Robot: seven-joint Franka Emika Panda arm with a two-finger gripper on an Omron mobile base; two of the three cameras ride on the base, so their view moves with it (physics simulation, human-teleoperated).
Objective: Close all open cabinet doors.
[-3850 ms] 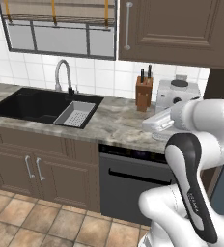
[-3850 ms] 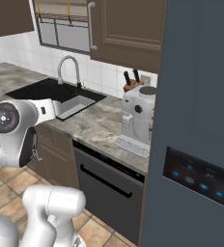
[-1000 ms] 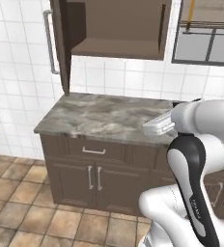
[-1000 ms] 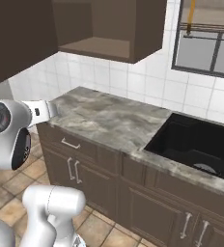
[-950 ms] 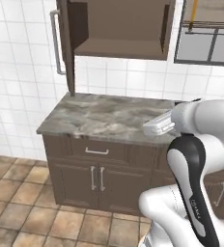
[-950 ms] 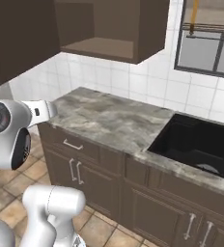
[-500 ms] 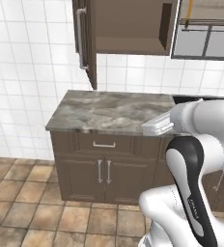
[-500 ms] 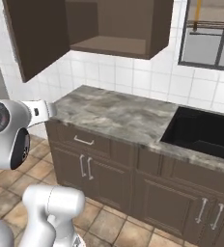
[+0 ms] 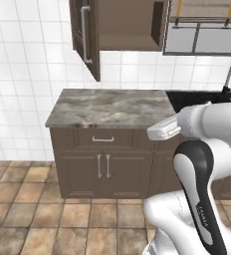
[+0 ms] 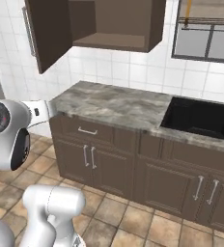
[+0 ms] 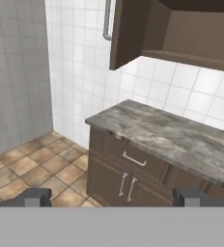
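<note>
Base has driven: whole picture slid, sink [image 10: 204,118] now off to side, and we face tall dark brown wooden cupboard door [image 9: 86,36] with silver bar handle [image 9: 84,34], swung open over grey marble tabletop [image 9: 107,107]. So we are lined up, door not shut yet. Jaws [image 11: 112,196] wide apart, holding nothing; door hangs high above them, well apart, toward upper middle in hand view.

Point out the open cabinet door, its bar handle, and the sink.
open cabinet door [image 10: 47,34], right base view, on its inner face.
bar handle [image 9: 85,34], left base view, mid-bar.
sink [image 10: 201,118], right base view, on the black basin floor.
</note>
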